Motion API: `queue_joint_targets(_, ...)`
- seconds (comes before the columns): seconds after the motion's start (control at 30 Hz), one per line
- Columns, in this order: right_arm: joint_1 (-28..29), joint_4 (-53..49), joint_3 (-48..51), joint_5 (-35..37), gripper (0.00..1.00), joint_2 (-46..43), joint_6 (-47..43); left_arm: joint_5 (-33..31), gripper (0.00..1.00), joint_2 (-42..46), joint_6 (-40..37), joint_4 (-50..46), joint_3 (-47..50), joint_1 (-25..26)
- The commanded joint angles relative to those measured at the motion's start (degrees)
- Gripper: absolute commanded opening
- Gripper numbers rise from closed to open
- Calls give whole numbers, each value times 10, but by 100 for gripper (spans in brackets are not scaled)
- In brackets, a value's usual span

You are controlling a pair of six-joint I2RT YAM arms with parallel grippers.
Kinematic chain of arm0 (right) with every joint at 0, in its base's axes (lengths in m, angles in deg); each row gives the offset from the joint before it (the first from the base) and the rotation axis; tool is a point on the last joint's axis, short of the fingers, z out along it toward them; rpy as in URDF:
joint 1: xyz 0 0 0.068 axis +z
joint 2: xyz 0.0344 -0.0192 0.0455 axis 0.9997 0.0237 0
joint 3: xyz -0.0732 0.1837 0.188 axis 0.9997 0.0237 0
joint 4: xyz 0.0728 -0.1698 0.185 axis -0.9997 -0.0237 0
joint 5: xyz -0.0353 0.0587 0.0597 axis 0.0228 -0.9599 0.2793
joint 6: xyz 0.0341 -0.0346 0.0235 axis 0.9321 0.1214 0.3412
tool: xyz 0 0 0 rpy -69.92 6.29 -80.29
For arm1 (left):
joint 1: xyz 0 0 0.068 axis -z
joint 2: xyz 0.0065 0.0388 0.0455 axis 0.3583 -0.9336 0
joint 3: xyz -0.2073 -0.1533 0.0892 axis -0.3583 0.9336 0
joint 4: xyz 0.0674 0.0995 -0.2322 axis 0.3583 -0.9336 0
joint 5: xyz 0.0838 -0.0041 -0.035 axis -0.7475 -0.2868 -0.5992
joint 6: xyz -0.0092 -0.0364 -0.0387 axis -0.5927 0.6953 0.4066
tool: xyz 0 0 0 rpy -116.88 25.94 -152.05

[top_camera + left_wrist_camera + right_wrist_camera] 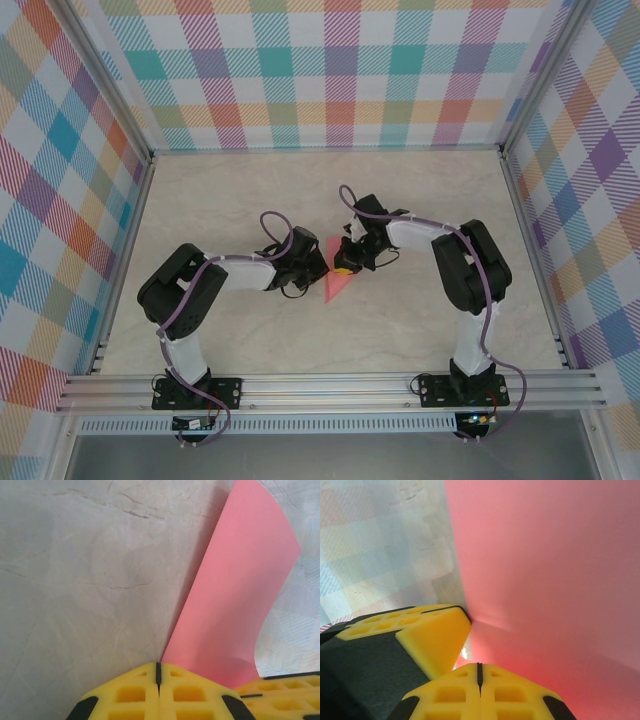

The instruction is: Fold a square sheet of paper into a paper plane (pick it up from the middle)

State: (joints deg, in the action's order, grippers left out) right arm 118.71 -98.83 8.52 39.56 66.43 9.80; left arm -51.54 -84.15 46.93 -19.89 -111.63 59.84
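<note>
The square sheet of paper (pixel 333 285) is salmon-pink and folded into a narrow pointed triangle at the table's middle, tip toward me. My left gripper (pixel 318 268) meets it from the left and my right gripper (pixel 345 265) from the right, tips almost touching. In the left wrist view the left gripper (pixel 158 671) is shut, its tip at the lower edge of a raised, curling paper flap (pixel 235 595). In the right wrist view the right gripper (pixel 479 669) is shut against the paper (pixel 545 580), beside a left finger (pixel 435 635). Neither seam visibly nips paper.
The marble-look table (pixel 250 330) is walled by plaid panels (pixel 330 70) at the back and both sides. An aluminium rail (pixel 330 385) carrying both arm bases runs along the near edge. Both arms reach inward, elbows out toward the side walls.
</note>
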Motion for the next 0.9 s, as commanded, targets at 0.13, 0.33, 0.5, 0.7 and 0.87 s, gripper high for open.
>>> queue_joint_targets(0.13,-2,-20,-1,12,0,17,-9,-10,0,-18,-18,-76,4,0)
queue_joint_targets(0.33,-2,-7,-3,7,0,22,-6,-11,0,3,-31,-85,-7,0)
queue_joint_targets(0.5,-1,0,-4,4,0,17,-4,-4,0,40,-40,-85,-6,0)
queue_joint_targets(0.7,-2,3,0,3,0,10,-3,50,22,71,-37,-29,35,0)
queue_joint_targets(0.87,-2,5,1,-2,0,8,-3,83,34,87,-42,22,65,-1)
